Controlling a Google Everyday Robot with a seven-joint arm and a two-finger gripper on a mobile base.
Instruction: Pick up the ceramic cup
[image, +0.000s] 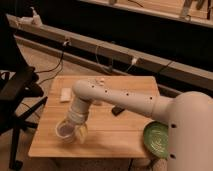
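White ceramic, small and round, the one ceramic cup (65, 131) appears tipped with its open mouth facing the camera, at the front left part of the light wooden worktop (120, 131), near the left and front edges. The gripper (74, 131) is at the cup, with one pale yellowish finger (81, 133) showing just right of the rim; the fingers look pinched on the cup, though the exact contact is hard to make out. The single white robot arm (120, 100) reaches from the lower right, crosses the worktop and bends down to the cup.

Also on the worktop: one flat white rectangular block (65, 94) near the left rear edge, one small dark object (118, 110) by the middle, just beyond the arm, and small pale bits (98, 80) at the rear edge. One round green plate (158, 140) sits at the front right corner, partly behind the arm's body.

Bare wood lies between the cup and the plate along the front. A black office chair (17, 95) stands just left of the worktop.
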